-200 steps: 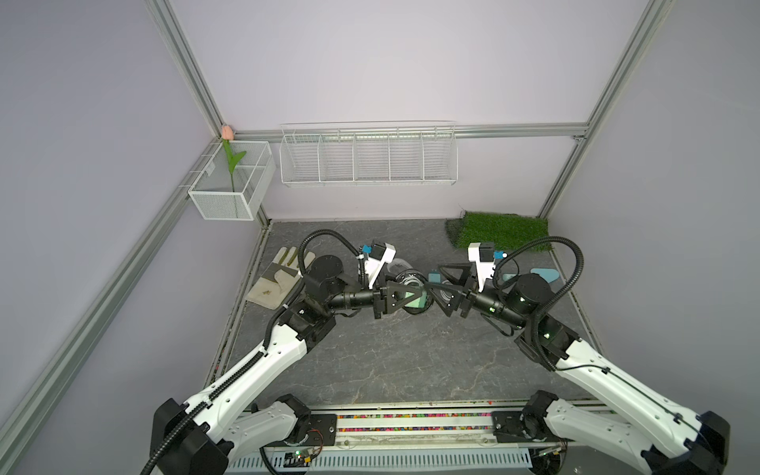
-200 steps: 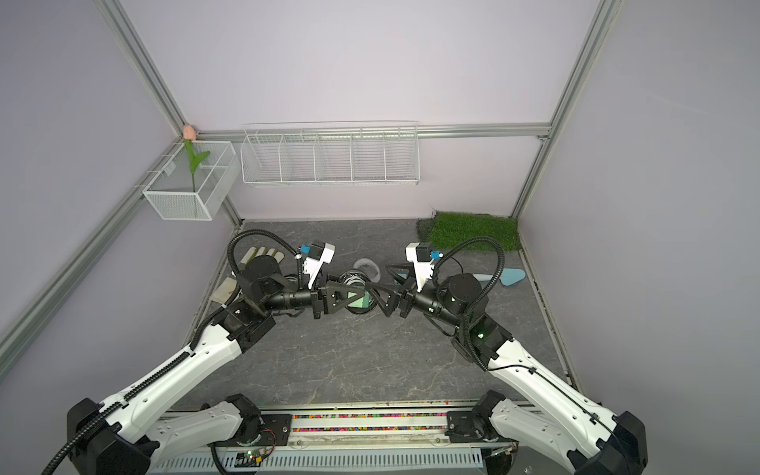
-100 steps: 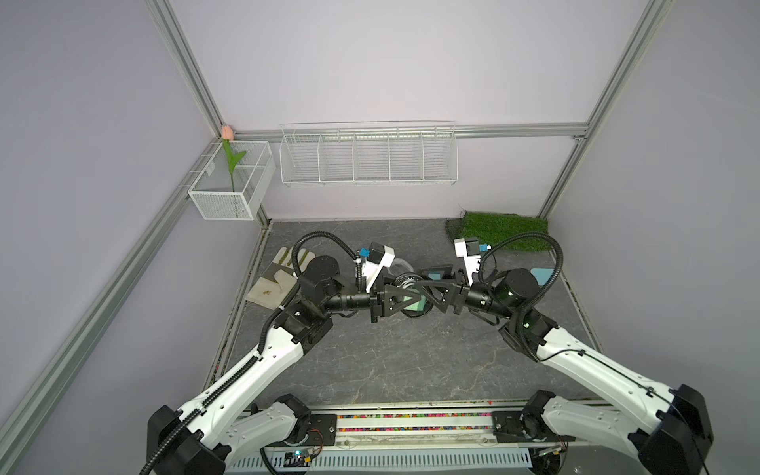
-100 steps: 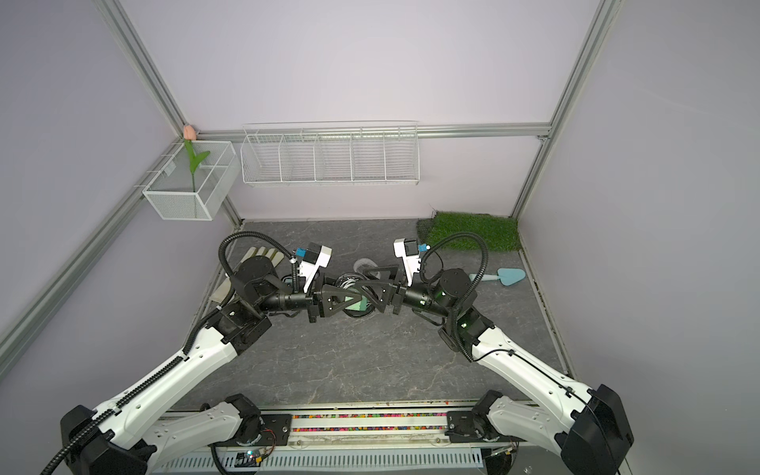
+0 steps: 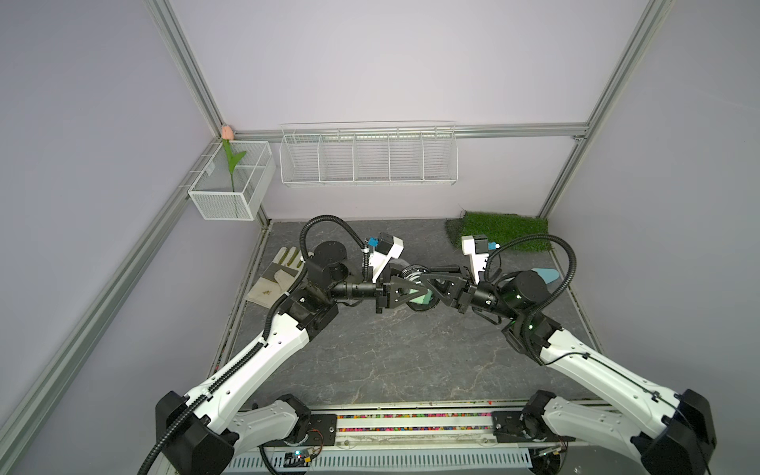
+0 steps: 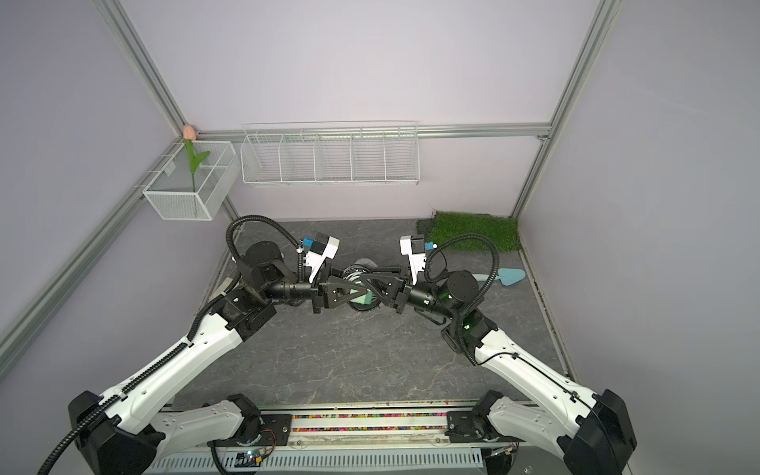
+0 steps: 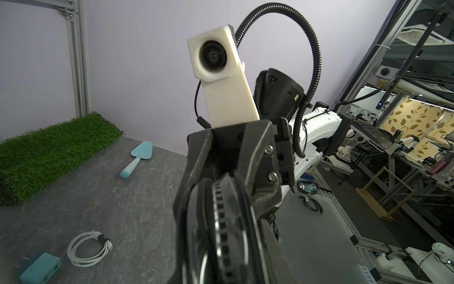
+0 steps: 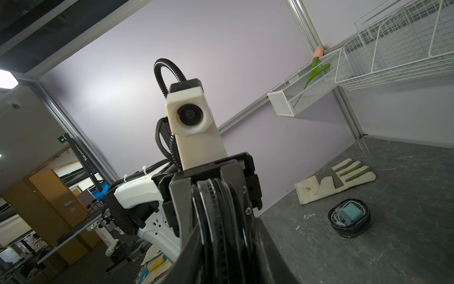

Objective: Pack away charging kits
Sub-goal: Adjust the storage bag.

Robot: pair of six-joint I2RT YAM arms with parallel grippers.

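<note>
Both the left pincer (image 5: 423, 290) and right pincer (image 5: 422, 280) clamp one black-rimmed case (image 5: 418, 304)

Robotics laboratory. Test cell: aluminium frame (image 5: 191, 74), lilac wall panels (image 5: 390, 61). Beyond its open side: workbench (image 7: 368, 137), further robot arm (image 7: 410, 140), loose cables (image 7: 310, 201), green exit sign (image 8: 63, 139).

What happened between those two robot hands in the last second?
The right gripper swung in toward the left gripper and shut on the black-rimmed case from the opposite side. The left gripper kept its hold on that case, so both now grip it. The glove, the trowel and the grass mat stayed where they were.
</note>
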